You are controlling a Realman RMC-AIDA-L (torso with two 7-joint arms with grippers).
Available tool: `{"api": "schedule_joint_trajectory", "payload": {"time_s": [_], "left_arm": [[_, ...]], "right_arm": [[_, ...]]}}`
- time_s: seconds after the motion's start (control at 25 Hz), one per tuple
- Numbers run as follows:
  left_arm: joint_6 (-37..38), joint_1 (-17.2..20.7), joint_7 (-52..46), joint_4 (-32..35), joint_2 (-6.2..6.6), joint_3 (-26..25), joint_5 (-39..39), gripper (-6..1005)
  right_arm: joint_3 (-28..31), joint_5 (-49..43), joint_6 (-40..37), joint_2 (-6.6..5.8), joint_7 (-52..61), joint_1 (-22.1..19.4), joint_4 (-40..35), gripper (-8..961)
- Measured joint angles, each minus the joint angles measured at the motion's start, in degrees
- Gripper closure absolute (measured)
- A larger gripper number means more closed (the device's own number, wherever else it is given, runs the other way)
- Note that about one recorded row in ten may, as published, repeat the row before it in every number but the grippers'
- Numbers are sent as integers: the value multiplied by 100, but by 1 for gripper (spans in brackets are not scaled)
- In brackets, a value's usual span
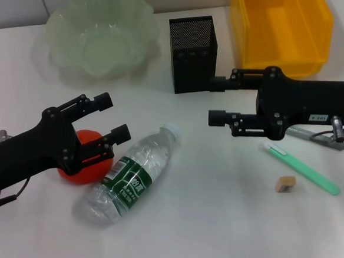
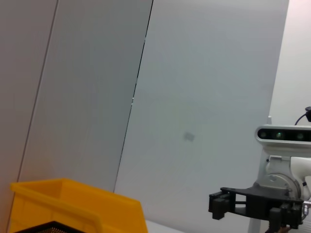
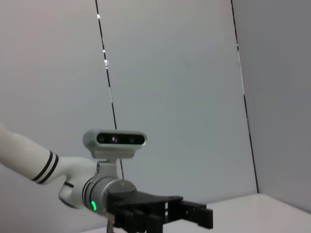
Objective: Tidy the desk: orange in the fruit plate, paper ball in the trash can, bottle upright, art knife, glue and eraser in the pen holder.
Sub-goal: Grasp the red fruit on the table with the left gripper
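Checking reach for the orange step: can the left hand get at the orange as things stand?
Probably yes. The open left hand hovers right over the orange; the lying bottle sits close beside it and may crowd one finger.

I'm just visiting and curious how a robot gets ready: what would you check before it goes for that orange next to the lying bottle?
1. Left gripper open: ok, its fingers are spread apart.
2. Left gripper lined up with the orange: not yet; it sits above the fruit, not level with it.
3. Room around the orange: not ok, the bottle lies on its side right against it.
4. Fruit plate ready to receive: ok, nothing shows inside it.
5. Right gripper out of the way: ok, it is open, in front of the pen holder, apart from the left arm.
6. Small items: ok, the eraser lies far from the orange.
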Motion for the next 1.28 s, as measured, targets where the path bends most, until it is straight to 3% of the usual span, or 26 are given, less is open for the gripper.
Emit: {"api": "schedule_joint_trajectory", "payload": {"time_s": [0.44, 0.64, 0.96, 1.28], "left_arm": [[-14, -65, 17, 122, -50, -54, -5, 232], [-668, 50, 72, 94, -126, -268, 22, 232], [-1627, 443, 76, 36, -131, -113, 47, 233], [-2068, 618, 79, 0, -205, -82, 172, 233]], "right_arm": [[8, 133, 15, -1, -53, 3, -1, 314], [12, 133, 26, -3, -54, -40, 0, 314], [-7, 132, 99, -32, -54, -75, -16, 314], [-44, 104, 174, -44, -54, -30, -45, 315]]}}
